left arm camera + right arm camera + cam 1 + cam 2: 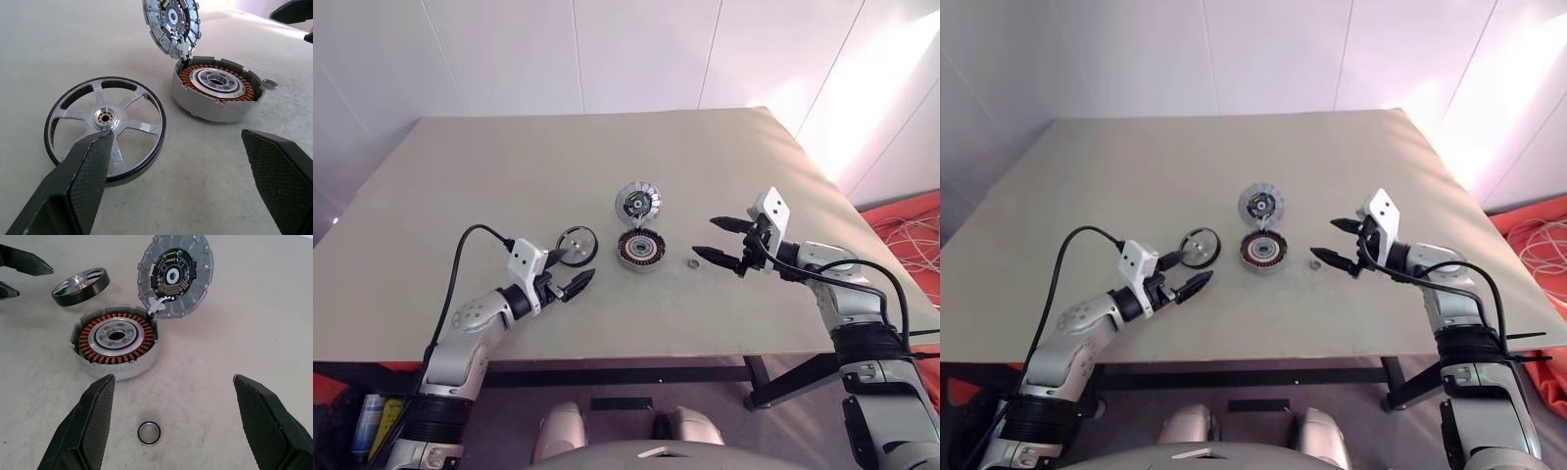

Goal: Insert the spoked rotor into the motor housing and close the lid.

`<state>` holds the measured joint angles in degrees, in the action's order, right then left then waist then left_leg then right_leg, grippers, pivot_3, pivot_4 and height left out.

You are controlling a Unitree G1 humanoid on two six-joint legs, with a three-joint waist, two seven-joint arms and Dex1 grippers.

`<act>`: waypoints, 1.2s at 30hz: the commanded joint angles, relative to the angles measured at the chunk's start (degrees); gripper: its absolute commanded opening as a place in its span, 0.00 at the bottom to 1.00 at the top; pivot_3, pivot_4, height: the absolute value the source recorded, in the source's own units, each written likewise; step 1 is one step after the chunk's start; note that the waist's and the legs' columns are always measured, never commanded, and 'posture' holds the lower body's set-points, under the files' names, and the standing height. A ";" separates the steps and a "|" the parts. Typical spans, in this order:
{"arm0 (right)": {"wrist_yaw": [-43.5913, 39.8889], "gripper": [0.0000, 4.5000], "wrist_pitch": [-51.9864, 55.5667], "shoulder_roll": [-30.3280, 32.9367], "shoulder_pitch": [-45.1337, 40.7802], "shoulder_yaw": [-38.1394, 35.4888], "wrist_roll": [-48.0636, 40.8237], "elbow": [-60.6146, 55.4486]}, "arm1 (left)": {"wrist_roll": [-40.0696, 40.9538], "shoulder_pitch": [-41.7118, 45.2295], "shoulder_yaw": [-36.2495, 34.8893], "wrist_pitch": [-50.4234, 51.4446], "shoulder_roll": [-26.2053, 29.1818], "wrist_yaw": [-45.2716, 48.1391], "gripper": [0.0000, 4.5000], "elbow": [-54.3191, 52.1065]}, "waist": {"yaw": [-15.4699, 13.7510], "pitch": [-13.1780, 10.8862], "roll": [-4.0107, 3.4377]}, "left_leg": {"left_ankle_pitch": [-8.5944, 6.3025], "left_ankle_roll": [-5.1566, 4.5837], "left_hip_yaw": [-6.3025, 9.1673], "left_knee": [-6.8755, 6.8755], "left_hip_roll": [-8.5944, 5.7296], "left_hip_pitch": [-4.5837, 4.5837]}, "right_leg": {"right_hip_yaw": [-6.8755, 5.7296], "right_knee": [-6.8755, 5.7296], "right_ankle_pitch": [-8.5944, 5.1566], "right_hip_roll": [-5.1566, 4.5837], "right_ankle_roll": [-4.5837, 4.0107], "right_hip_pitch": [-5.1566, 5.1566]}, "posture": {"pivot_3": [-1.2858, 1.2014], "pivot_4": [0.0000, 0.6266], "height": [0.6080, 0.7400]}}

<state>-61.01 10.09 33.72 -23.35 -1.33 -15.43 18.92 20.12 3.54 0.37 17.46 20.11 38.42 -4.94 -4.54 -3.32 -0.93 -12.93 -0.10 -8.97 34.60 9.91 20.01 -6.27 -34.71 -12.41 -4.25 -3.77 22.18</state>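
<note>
Bright, even light; strong glare on the wall [891, 88] at right — soft shadows, sharp focus throughout

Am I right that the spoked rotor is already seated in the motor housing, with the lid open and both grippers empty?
Not quite: the spoked rotor lies on the table beside the motor housing, as the left wrist view shows. The lid is open, and the left gripper and right gripper are empty.
</note>
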 commanded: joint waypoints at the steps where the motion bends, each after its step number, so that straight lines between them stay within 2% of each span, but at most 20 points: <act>1: -0.25 0.97 1.04 1.90 -0.21 1.36 1.49 -3.40 | 0.37 0.87 -0.68 -0.41 0.23 -0.07 0.99 -1.39 | -0.02 0.00 0.00 | 0.00 0.00 0.00 0.00 0.00 0.00 | 0.00 0.00 0.00 0.00 0.00 0.00 | 0.52 0.00 1.00; 11: 1.16 0.97 0.69 1.16 0.69 1.38 1.67 -5.66 | 0.20 1.18 -0.93 0.45 0.51 -1.15 0.99 -1.77 | 0.16 0.01 -0.02 | -0.01 0.03 0.00 0.00 0.01 -0.01 | 0.00 0.00 -0.01 0.00 0.01 0.00 | 0.52 0.00 1.00; 12: 1.43 0.97 0.56 1.16 0.46 1.44 1.94 -5.36 | 0.26 1.33 -0.94 0.60 0.56 -1.20 0.99 -1.86 | 0.49 0.07 -0.12 | 0.05 -0.06 0.68 0.04 -0.18 0.35 | -0.57 0.02 -0.02 -0.19 -0.03 -0.15 | 0.52 0.00 1.00; 15: 1.83 0.97 -2.44 1.03 0.20 1.41 2.80 -4.65 | 0.69 1.65 -1.10 1.70 0.93 -1.38 0.99 -2.98 | 0.48 -0.01 -0.37 | 0.53 -0.35 3.20 0.64 -0.65 1.94 | -3.46 0.14 -0.22 -0.95 -0.36 -0.60 | 0.52 0.00 1.00; 17: 2.14 0.97 -2.51 0.84 0.10 0.97 2.56 -4.45 | 0.98 1.68 -1.27 2.49 1.18 -1.51 0.99 -3.87 | 0.35 -0.10 -0.72 | 0.82 -0.32 4.26 0.71 -0.78 2.35 | -4.88 0.45 -0.41 -1.26 -0.21 -1.36 | 0.52 0.00 1.00; 18: 1.79 0.97 -3.36 1.16 0.23 1.29 3.06 -3.64 | 1.13 1.69 -1.32 2.93 1.27 -1.65 0.99 -4.36 | -0.04 -0.16 -0.82 | 0.97 -0.17 4.83 0.73 -0.78 2.22 | -5.47 0.74 -0.46 -1.32 -0.12 -1.71 | 0.52 0.00 1.00; 19: 1.63 0.97 -4.14 1.48 0.33 1.69 3.70 -2.88 | 1.24 1.68 -1.32 3.33 1.33 -1.78 0.99 -4.82 | -0.56 -0.19 -0.87 | 0.96 0.04 4.72 0.71 -0.57 2.13 | -5.47 0.92 -0.46 -1.24 -0.11 -1.92 | 0.52 0.00 1.00; 21: 1.49 0.97 -4.17 1.73 0.23 1.98 4.18 -1.83 | 1.40 1.70 -1.27 4.24 1.33 -2.15 0.99 -5.83 | -1.05 -0.20 -0.88 | 0.97 0.10 3.25 0.58 0.25 1.56 | -4.92 0.94 -0.47 -1.05 -0.09 -2.25 | 0.52 0.00 1.00; 24: 2.15 0.97 -3.26 2.38 -0.48 2.51 5.99 0.27 | 1.62 1.68 -1.12 5.54 1.18 -2.78 0.99 -7.26 | -0.88 -0.20 -0.87 | 0.95 0.08 2.18 0.31 0.50 1.05 | -4.24 0.93 -0.48 -1.05 0.02 -2.41 | 0.52 0.00 1.00; 31: -1.56 0.97 -3.08 6.81 1.45 3.47 7.58 0.79 | 2.07 1.66 -1.15 7.22 1.15 -3.41 0.99 -8.64 | -0.93 -0.16 -0.93 | 0.93 0.03 1.40 -0.02 0.54 1.07 | -3.41 0.84 -0.33 -0.89 -0.17 -1.83 | 0.52 0.00 1.00; 36: -3.08 0.97 -2.91 7.65 4.03 3.72 7.04 -0.18 | 1.93 1.43 -1.16 7.01 1.12 -3.03 0.99 -8.07 | -0.95 -0.16 -0.93 | 0.82 -0.15 0.86 -0.03 0.67 0.91 | -3.10 0.85 -0.43 -0.89 0.06 -1.77 | 0.52 0.00 1.00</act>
<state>-63.44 7.23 40.62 -19.19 2.49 -7.80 20.81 21.38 4.36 -0.12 24.97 21.03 35.33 -11.48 -5.49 -3.48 -1.86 -12.13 -0.28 -8.25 34.57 10.61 20.87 -9.31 -33.87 -12.84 -5.14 -3.70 20.42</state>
